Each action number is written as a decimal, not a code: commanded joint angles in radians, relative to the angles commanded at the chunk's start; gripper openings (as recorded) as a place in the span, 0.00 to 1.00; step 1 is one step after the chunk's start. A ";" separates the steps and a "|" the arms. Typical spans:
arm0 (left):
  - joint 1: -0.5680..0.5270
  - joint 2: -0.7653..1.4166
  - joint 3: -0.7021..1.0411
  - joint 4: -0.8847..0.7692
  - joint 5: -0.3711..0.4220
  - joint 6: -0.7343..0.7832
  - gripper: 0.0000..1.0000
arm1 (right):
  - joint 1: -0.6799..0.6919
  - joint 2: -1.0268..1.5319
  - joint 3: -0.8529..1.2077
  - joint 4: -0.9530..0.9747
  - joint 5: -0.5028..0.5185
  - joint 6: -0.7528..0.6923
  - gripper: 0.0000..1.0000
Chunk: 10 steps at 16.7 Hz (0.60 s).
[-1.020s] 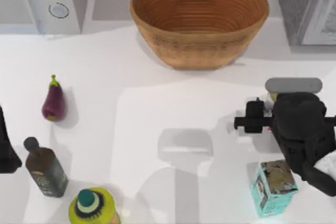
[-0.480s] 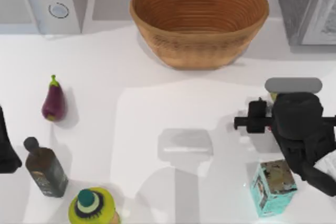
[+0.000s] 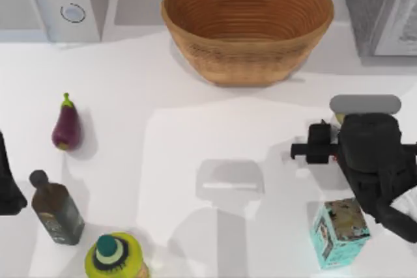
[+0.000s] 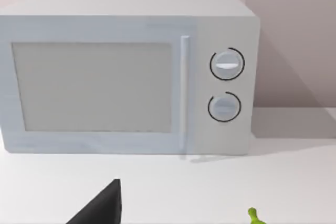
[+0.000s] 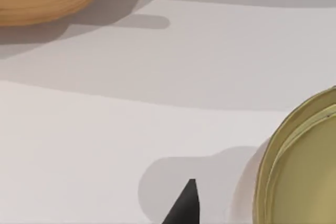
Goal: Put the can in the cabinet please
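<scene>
The can shows its gold top close under my right wrist camera. From above only a yellowish sliver of the can peeks out beside my right arm. My right gripper hovers over it at the table's right side, and the arm's dark body hides the rest. The cabinet, grey with a paler door panel, stands at the back right corner, well behind the can. My left gripper is parked at the left edge.
A big woven basket stands at the back centre and a white microwave at the back left. A teal carton sits just in front of my right arm. An eggplant, a dark bottle and a yellow-green bottle occupy the left.
My right arm has crept slightly toward the back of the table, uncovering a little more of the teal carton. Nothing else has moved.
</scene>
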<state>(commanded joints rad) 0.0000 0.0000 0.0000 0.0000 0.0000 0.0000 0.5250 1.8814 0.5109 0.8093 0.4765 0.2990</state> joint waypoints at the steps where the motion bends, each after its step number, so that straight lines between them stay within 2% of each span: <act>1: 0.000 0.000 0.000 0.000 0.000 0.000 1.00 | -0.005 -0.022 0.001 -0.008 -0.008 0.004 0.00; 6: 0.000 0.000 0.000 0.000 0.000 0.000 1.00 | -0.017 -0.224 0.020 -0.135 -0.064 0.029 0.00; 10: 0.000 0.000 0.000 0.000 0.000 0.000 1.00 | -0.014 -0.387 0.088 -0.382 -0.071 0.027 0.00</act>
<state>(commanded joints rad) 0.0000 0.0000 0.0000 0.0000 0.0000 0.0000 0.5106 1.4946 0.5994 0.4278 0.4053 0.3263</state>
